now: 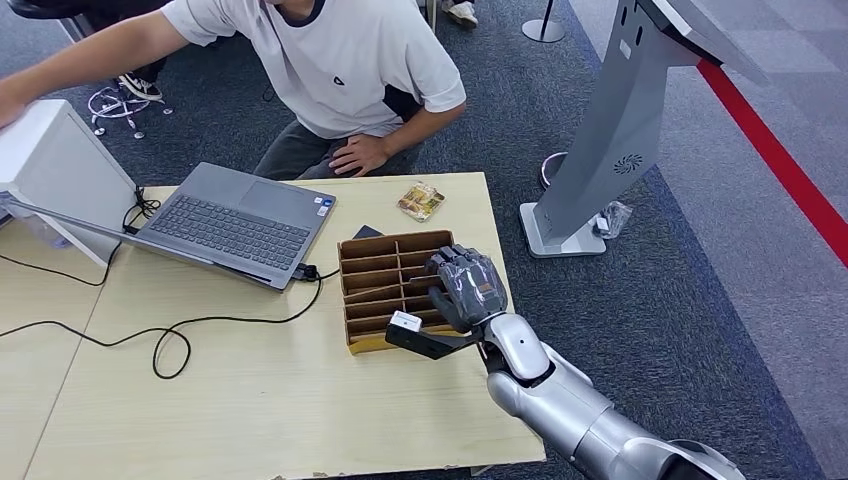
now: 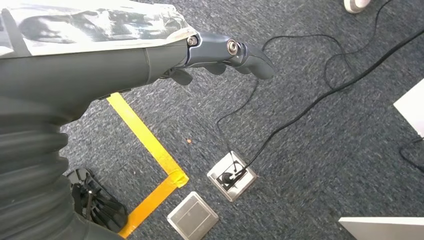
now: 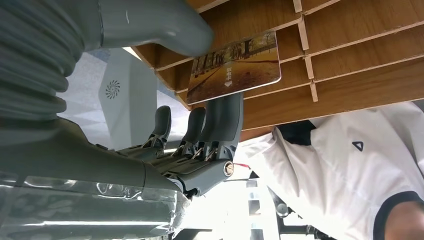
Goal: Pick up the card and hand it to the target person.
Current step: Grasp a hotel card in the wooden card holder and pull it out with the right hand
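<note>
Right robot hand: my right robot hand (image 1: 466,287) sits over the brown cardboard divided organiser box (image 1: 372,290) at the right side of the pale wooden bench (image 1: 250,400), and it pinches the card between thumb and fingers.
Card: the thin rectangular card printed with an autumn tree-lined path (image 3: 235,65) is in that pinch, close over the box's slots; I judge it barely lifted, if at all.
Left robot hand: my left robot hand (image 2: 220,52) hangs beside the bench over dark blue-grey carpet (image 2: 310,150), fingers held out nearly straight; I read it as open and empty rather than clenched.
Target person: a person in a white T-shirt (image 1: 340,60) crouches at the far edge of the bench, one arm reaching away towards the white box (image 1: 55,170) beside the open grey laptop (image 1: 235,220).
Risk, grip: only one end of the card is caught, so I judge it could pivot or slip out as I lift.
Risk, box: the card's free end lies near the dividers; a tilted pull might snag it and drag the light box.
Risk, handover: the person is turned to the side, so presenting the card too soon could leave it unreceived.
Wrist view adds: it shows the thumb on the card's printed face and the fingers (image 3: 220,125) behind.
Head view adds: it hides the card behind my hand, but it gives the layout, including a small patterned packet (image 1: 421,201) lying beyond the box.
</note>
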Available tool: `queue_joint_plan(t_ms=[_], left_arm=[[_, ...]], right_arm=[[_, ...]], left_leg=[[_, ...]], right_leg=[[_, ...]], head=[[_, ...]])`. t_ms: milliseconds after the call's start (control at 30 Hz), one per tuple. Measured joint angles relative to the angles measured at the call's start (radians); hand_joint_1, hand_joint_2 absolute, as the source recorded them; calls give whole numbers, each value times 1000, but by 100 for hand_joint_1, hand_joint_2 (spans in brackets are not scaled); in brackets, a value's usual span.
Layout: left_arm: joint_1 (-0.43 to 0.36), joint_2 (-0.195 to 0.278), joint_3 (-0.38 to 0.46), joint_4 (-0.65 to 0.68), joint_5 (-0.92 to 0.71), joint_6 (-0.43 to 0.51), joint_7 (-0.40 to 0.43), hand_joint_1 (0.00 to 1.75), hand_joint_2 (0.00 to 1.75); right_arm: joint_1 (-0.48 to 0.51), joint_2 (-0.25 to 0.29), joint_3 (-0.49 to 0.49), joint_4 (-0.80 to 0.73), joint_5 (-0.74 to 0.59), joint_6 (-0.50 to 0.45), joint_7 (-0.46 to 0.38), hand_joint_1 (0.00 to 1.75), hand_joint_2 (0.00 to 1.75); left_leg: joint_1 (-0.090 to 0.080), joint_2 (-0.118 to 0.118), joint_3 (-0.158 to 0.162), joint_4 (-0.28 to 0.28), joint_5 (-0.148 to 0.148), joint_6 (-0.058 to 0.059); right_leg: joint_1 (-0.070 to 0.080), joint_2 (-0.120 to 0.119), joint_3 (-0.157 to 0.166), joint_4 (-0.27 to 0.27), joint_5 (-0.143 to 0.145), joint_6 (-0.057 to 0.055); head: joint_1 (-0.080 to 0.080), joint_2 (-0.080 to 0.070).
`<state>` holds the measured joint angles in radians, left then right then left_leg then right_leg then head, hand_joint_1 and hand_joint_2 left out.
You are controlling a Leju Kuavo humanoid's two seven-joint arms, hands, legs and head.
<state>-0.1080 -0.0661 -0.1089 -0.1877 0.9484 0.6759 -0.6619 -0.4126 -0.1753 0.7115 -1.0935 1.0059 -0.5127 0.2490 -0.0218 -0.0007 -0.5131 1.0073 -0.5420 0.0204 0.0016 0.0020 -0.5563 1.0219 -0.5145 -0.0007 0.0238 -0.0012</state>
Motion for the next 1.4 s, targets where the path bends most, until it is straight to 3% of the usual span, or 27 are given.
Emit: queue_joint_plan(t_ms=[300, 733, 1400], left_arm=[[0, 0, -15, 0, 7, 10, 12, 0, 175], [-4, 0, -27, 1, -3, 11, 21, 0, 175], [-6, 0, -27, 1, -16, 12, 20, 0, 175]], right_arm=[[0, 1, 1, -10, 8, 10, -11, 51, 175], [-6, 11, 4, -13, 8, 11, -31, 64, 175], [-18, 24, 21, -11, 1, 16, -34, 71, 175]], left_leg=[[0, 0, 0, 0, 0, 0], [0, 0, 0, 0, 0, 0], [0, 0, 0, 0, 0, 0]], right_leg=[[0, 0, 0, 0, 0, 0], [0, 0, 0, 0, 0, 0], [0, 0, 0, 0, 0, 0]], head=[[0, 0], [0, 0], [0, 0]])
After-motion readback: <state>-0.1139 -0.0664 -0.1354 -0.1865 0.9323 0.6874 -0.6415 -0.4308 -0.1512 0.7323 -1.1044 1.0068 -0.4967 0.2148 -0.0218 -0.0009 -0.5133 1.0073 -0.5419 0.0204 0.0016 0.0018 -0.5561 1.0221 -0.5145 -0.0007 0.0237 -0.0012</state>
